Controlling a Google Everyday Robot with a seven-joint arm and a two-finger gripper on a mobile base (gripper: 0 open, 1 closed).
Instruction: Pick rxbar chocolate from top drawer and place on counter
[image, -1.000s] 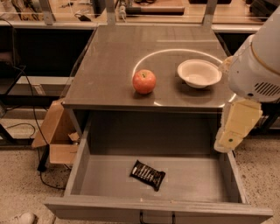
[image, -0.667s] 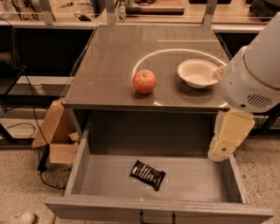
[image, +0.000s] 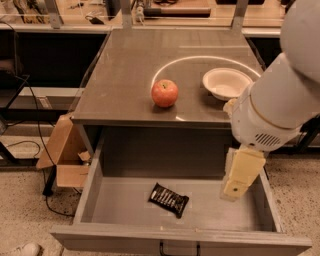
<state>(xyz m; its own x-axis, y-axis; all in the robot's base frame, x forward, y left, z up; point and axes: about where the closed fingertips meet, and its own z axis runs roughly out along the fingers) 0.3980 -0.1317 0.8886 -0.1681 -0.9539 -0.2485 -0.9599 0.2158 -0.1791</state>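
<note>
Pincer (image: 234, 189) first: it hangs at the end of my robot's thick white arm (image: 282, 100), which comes in from the upper right of the camera view. It is a cream-coloured piece pointing down into the right part of the open top drawer (image: 95, 185), close to the drawer's right wall. From this side-on angle I cannot tell whether the pincer is apart or together. It is clear of the bar and does not touch it.

Rxbar chocolate (image: 169, 200) lies flat on the grey drawer floor, near the middle and toward the front panel, to the left of the pincer. Its black wrapper with pale print sits at a slant to the drawer's walls. A dark handle (image: 178, 248) shows at the bottom edge of the front panel.

Above the drawer, the table (image: 125, 75) has a dark, slightly glossy top with a bright ring-shaped reflection (image: 172, 67) on it. A red apple (image: 164, 93) stands near the table's front edge, around the middle. A white bowl (image: 226, 83) sits to the right of the apple, apart from it, partly behind the arm.

On the speckled floor (image: 30, 220) left of the drawer, a brown cardboard box (image: 62, 155) leans open beside the table's leg, with dark cables (image: 35, 125) running past it.
</note>
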